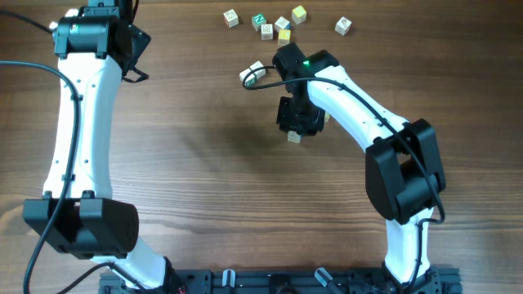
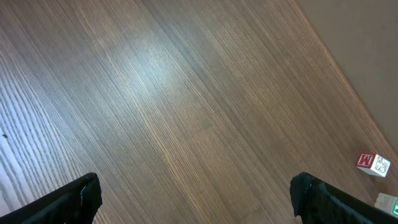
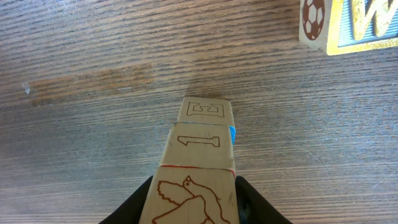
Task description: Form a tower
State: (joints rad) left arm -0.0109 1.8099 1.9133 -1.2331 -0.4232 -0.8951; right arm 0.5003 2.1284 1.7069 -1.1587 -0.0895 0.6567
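work surface: brown wood-grain table [image 1: 204,163]. in the left wrist view its edge runs diagonally, with a plain brown area [image 2: 364,50] beyond. tower [image 3: 202,143]: three cubes, upright, near the table centre, below the row of loose cubes [image 1: 282,23] at the far edge. right gripper [image 3: 194,200]: fingers [image 3: 134,208] clamped on both sides of the top bird-face cube. left gripper [image 2: 199,205]: fingers wide apart, empty, over bare wood at far left.
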